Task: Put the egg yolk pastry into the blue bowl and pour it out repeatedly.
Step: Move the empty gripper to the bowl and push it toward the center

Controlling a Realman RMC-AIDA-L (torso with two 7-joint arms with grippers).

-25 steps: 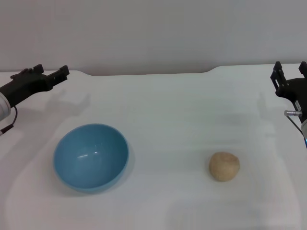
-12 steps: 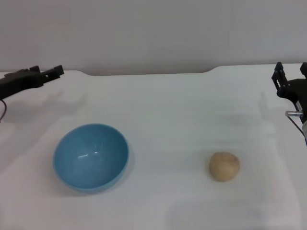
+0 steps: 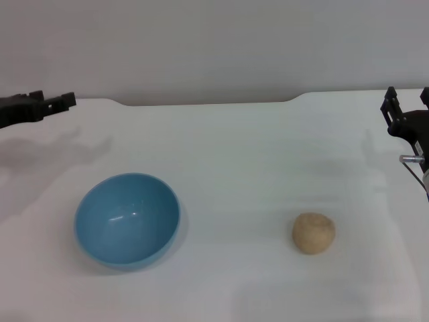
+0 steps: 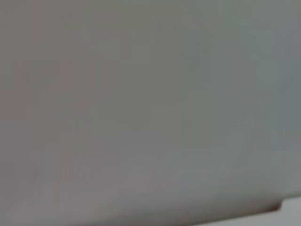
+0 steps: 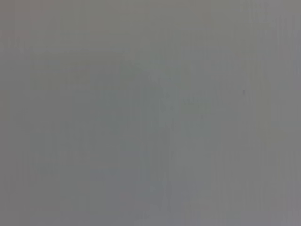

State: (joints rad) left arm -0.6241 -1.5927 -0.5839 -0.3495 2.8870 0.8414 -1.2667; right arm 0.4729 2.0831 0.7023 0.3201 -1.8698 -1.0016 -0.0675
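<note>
- Head view shows one egg yolk pastry point(image 3: 313, 233), a tan, slightly creased ball, resting alone on the white counter point(image 3: 234, 161) toward the right side of the near area.
- One blue bowl point(image 3: 127, 219) sits upright on the counter well apart from the pastry, toward the left; its glossy inside holds nothing, and the pastry lies outside it.
- No brand, label or writing can be read on the pastry, the bowl or the counter.
- Two grippers are in sight, both at the far edges and touching neither object.
- Left gripper point(image 3: 62, 100) reaches in from the left edge above the far part of the counter, well away from the bowl; its black fingers point(image 3: 66, 99) point toward the middle, and whether they are wide or narrow I cannot tell.
- Right gripper point(image 3: 406, 107) hangs at the right edge, beyond and to the right of the pastry; its two dark fingers point(image 3: 390, 102) stand spread apart with a clear gap between them, holding nothing.
- Left wrist view gives only a plain grey field with a pale strip at one corner.
- Right wrist view gives a plain grey field with nothing to make out.
</note>
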